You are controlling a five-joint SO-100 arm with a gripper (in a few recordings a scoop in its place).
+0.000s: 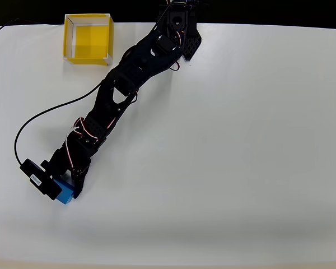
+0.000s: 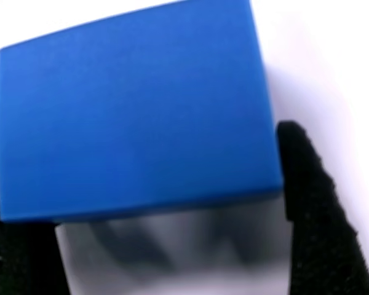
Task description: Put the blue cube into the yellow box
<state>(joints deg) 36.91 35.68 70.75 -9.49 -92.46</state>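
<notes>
I have the hand straddling the blue cube at lower left; it looks light, rigid, matte, so I'd pinch its flat sides.

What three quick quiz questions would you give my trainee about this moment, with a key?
1. True or false: the blue cube already lies inside the yellow box.
2. In the wrist view, the cube sits: A) between the two black fingers, B) off to one side of both fingers, C) on top of the box's rim.
3. In the overhead view, which corner of the white table is the box nearest?

Key
1. False: the cube is at the gripper, down at lower left, far from the box.
2. A.
3. The top left corner.
</notes>
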